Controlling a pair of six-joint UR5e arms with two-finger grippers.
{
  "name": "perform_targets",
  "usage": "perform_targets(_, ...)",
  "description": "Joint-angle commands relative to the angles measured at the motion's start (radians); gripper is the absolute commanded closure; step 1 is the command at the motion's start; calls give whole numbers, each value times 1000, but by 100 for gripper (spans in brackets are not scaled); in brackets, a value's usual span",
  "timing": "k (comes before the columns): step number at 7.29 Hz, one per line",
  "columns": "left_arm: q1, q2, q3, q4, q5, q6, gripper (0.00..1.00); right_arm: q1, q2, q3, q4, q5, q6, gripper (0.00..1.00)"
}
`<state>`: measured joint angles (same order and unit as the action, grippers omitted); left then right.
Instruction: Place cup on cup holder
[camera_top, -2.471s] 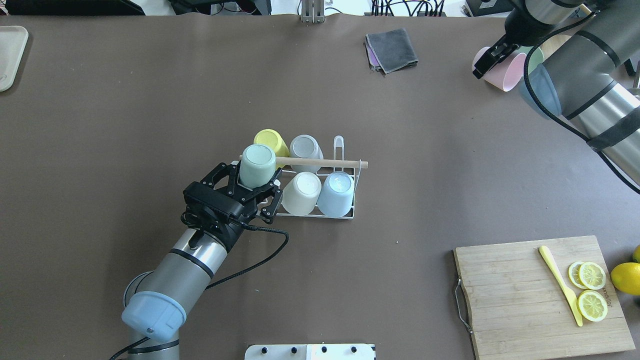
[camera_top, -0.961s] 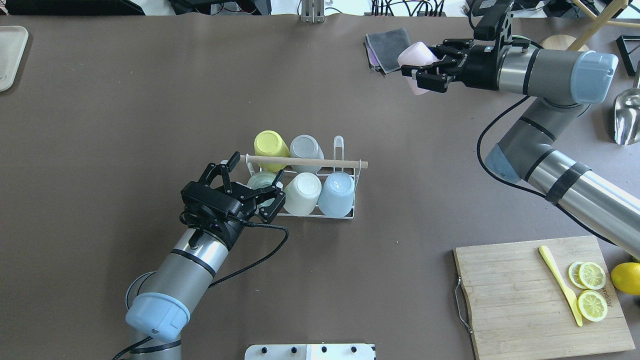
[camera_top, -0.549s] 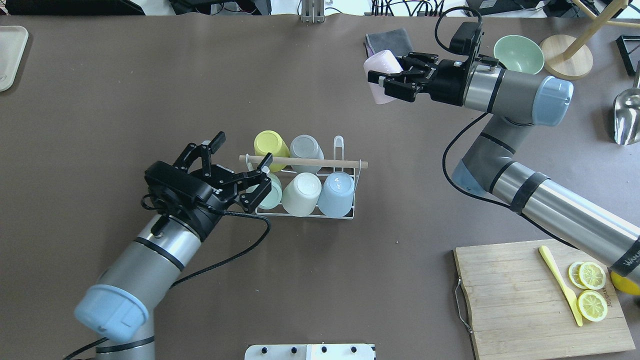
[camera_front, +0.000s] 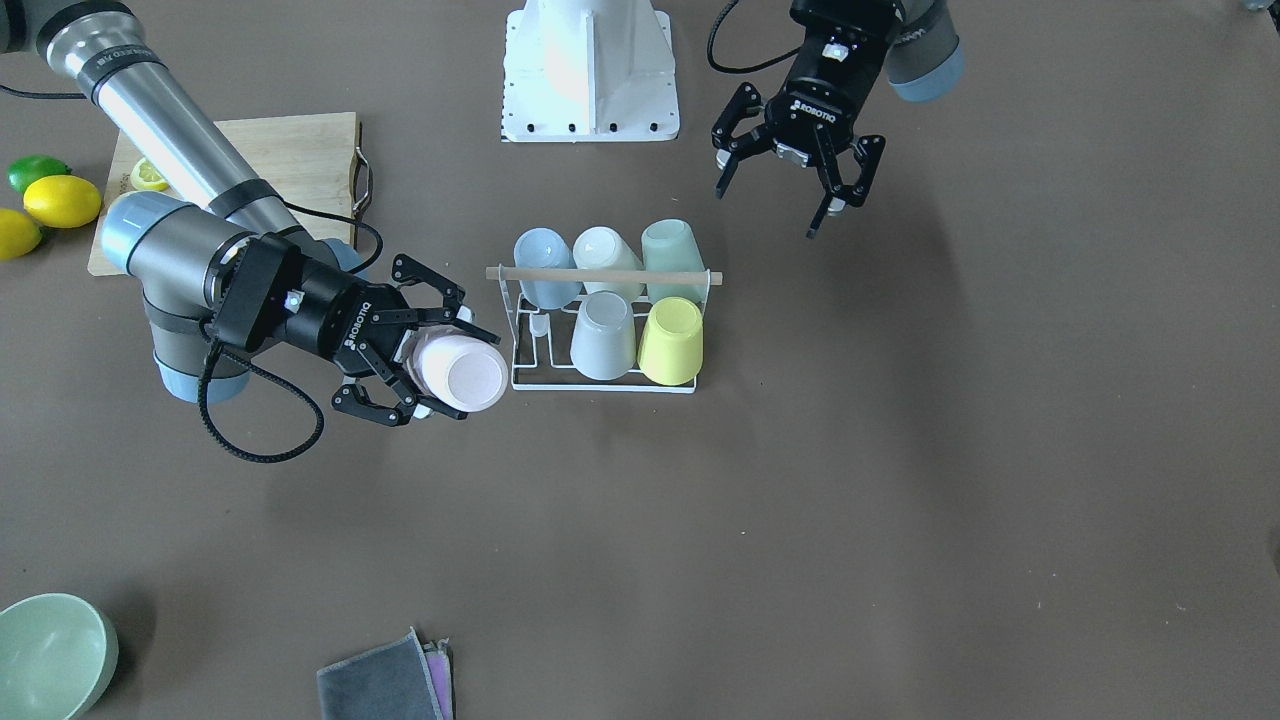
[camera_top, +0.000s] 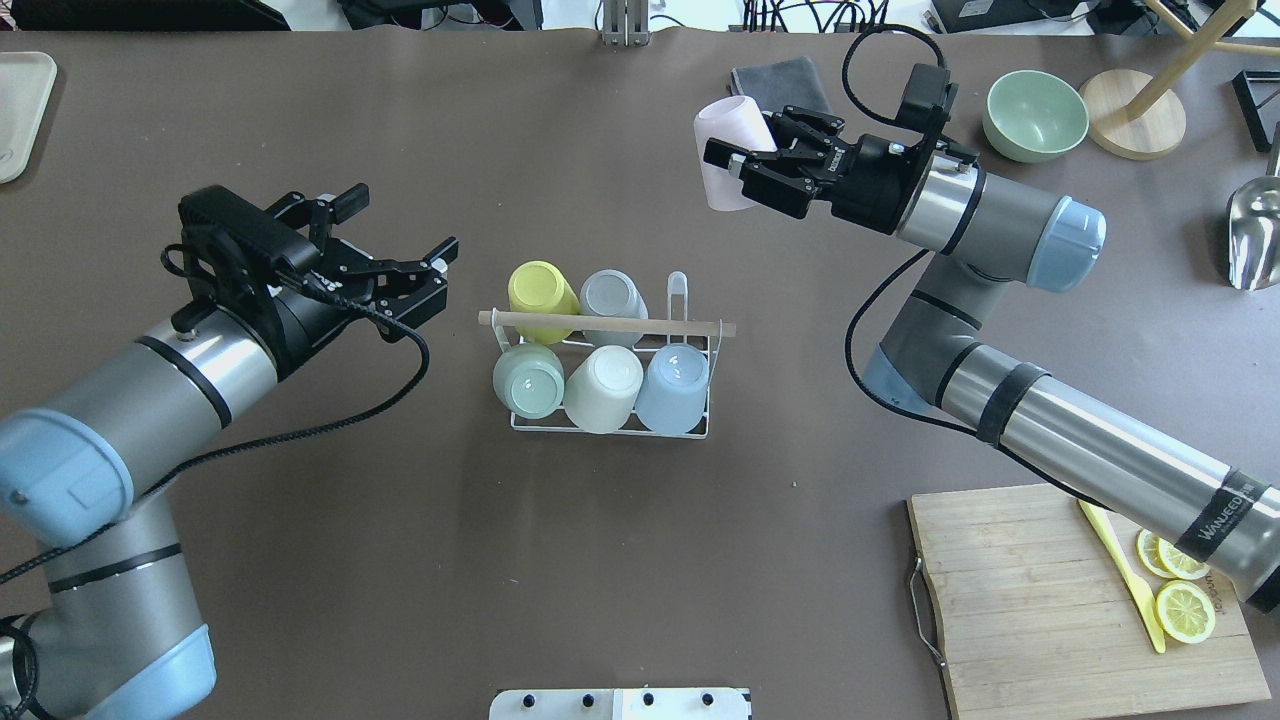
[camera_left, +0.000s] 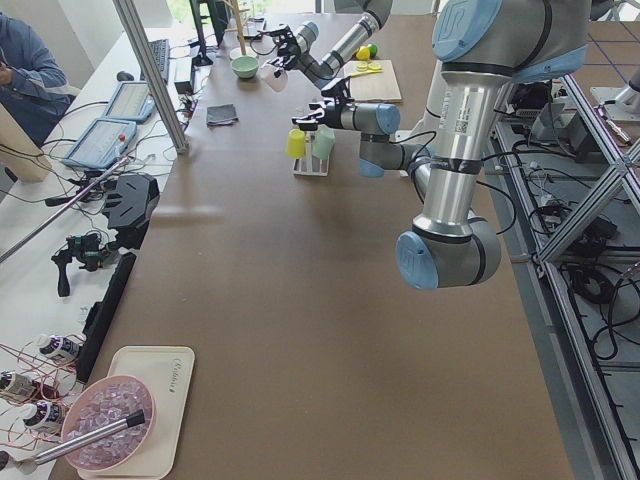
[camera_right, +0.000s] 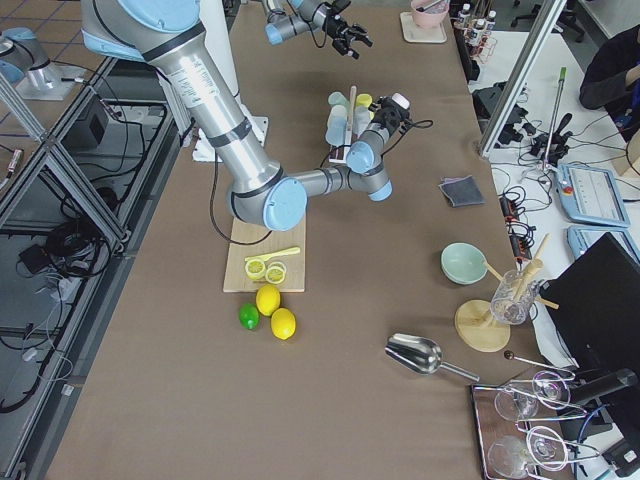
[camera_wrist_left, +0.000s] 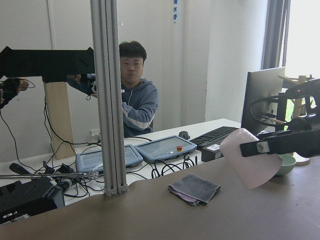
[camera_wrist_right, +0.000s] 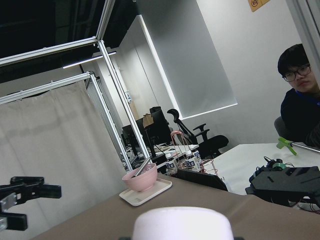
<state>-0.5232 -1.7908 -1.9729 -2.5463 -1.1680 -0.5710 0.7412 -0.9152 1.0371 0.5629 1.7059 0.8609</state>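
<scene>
**A:** Where is the cup?

**B:** The pink cup (camera_front: 455, 372) is pinched, tilted, in the right gripper (camera_front: 478, 376). It is off the table, near the end of the cup holder (camera_front: 560, 386) that has the one bare prong (camera_front: 540, 327). Its height is hard to judge. The left gripper (camera_front: 782, 192) is spread, empty and well apart.

**A:** What would seat it well?

**B:** Likely: turn its mouth down, centre it over that prong, lower it clear of the wooden rod (camera_front: 600, 274), then release.

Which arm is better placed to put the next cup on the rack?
The right: the right claw holds the pink cup, and the cup holder's free prong is on that side. The left claw is empty.
</scene>
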Motion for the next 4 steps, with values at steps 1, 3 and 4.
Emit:
perform_targets(1,-211,10,6,194,-321,-38,2,-20,4,-3,32,-15,-26,100)
perform_targets(3,-372,34,23,376,-514,-110,2,-52,48,-87,20,-29,-175,100)
perform_targets(4,-450,59,32,503,-624,-116,2,-63,58,-97,11,-52,-224,100)
